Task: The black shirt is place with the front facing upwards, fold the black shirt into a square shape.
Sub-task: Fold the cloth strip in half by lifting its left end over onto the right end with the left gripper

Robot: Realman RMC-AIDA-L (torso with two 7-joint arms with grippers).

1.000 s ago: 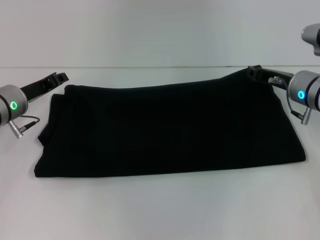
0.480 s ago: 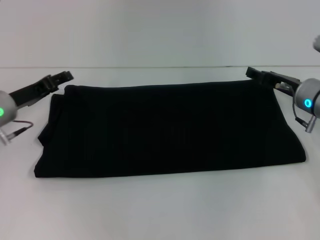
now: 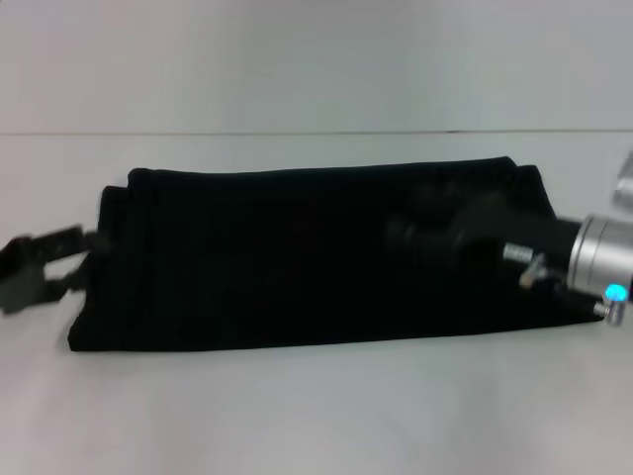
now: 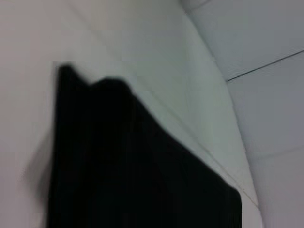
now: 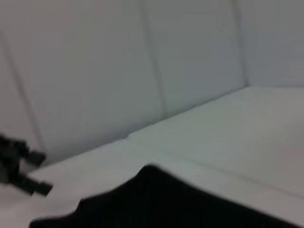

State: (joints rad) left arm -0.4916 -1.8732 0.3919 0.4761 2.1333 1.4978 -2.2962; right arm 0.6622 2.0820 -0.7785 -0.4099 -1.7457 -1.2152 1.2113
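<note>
The black shirt [image 3: 297, 257] lies on the white table as a long folded band, wide from left to right. Its lettering and neck label are hidden. My left gripper [image 3: 95, 257] is open, low over the table, right at the shirt's left edge. My right gripper [image 3: 407, 234] reaches in from the right and hovers over the right part of the shirt, blurred against the black cloth. The shirt also shows in the left wrist view [image 4: 133, 175] and in the right wrist view [image 5: 166, 204]. The right wrist view shows the left gripper [image 5: 19, 168] far off.
The white table [image 3: 316, 416] has bare surface in front of the shirt and behind it. A pale wall [image 3: 316, 59] rises beyond the table's far edge.
Both arms have left the shirt's far corners. The left gripper moved to the left edge; the right arm swung inward over the shirt's right part. The shirt's far right corner now lies flat.
</note>
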